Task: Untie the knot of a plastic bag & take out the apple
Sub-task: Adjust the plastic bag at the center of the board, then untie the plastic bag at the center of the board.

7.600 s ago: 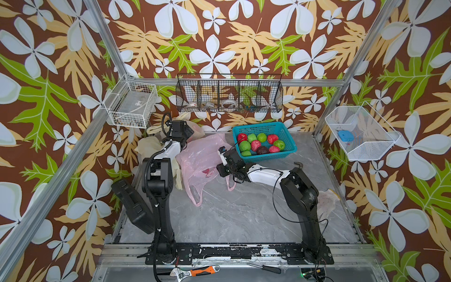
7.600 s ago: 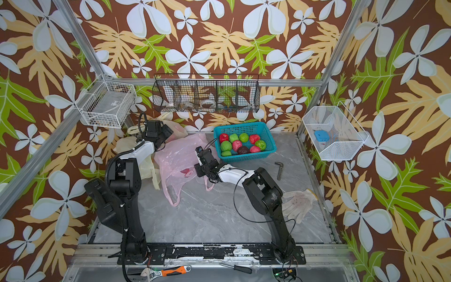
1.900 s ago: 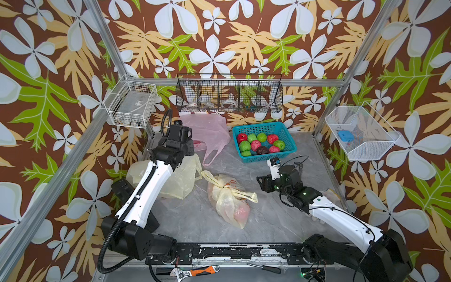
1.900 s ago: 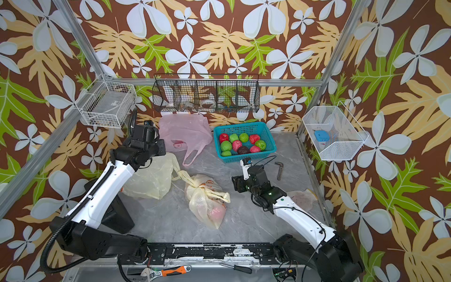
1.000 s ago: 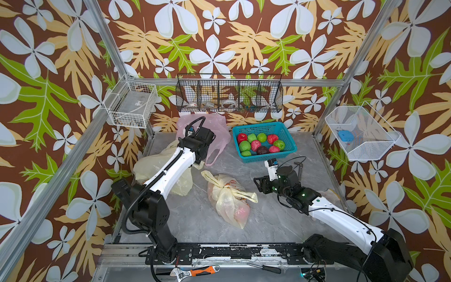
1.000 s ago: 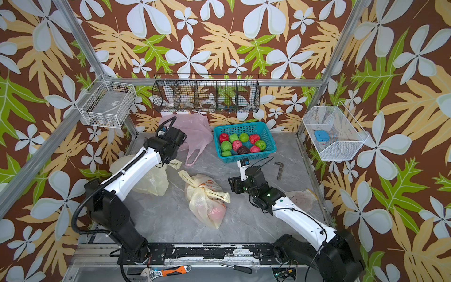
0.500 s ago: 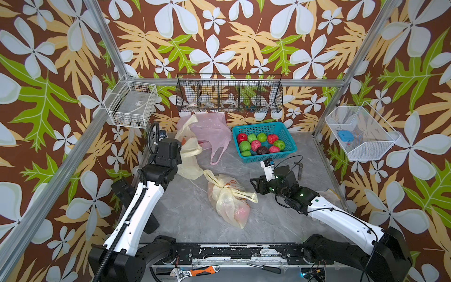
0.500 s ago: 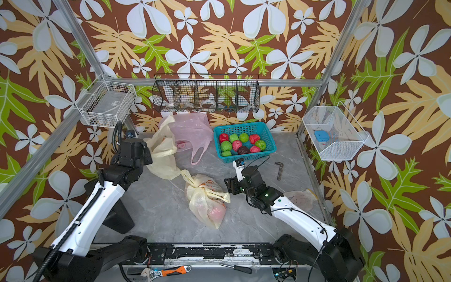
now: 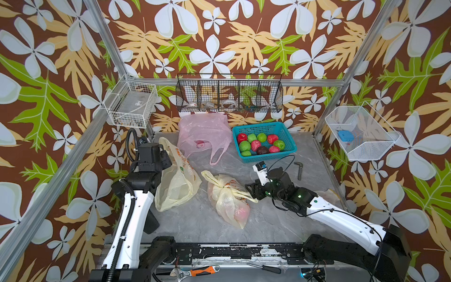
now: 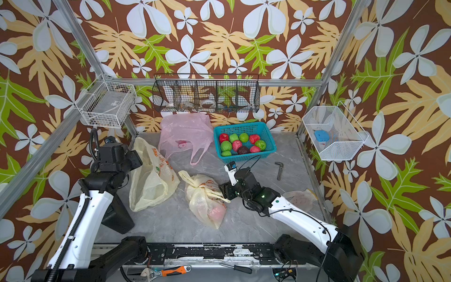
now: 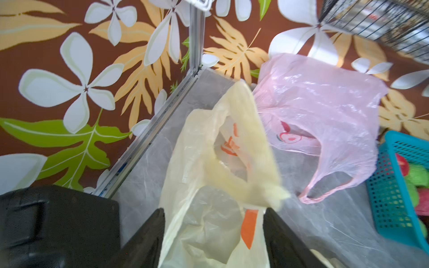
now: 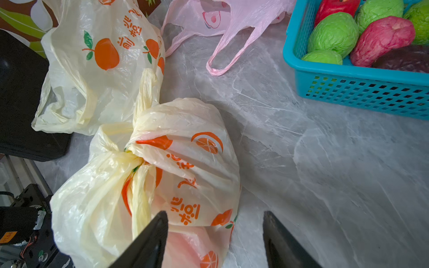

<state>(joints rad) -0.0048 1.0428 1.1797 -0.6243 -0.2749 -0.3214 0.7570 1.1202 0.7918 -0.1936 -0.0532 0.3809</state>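
Tied bag (image 9: 228, 197) mid-counter, knot (image 12: 137, 157) intact, apple (image 9: 240, 212) inside.
Left gripper (image 11: 213, 210) spread, empty yellow bag (image 9: 175, 185) slack between its jaws (may snag, drag along). Right gripper (image 12: 214, 213) spread, just beside the tied bag's trailing handle (image 9: 245, 195); a pinch on thin film risks tearing, or sliding the bag over slick grey marble counter (image 9: 268, 219). Floral walls (image 9: 219, 36) close in.

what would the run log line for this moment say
knot: tied | apple: inside knotted bag | left jaws: open, empty yellow bag between them | right jaws: open beside knotted bag
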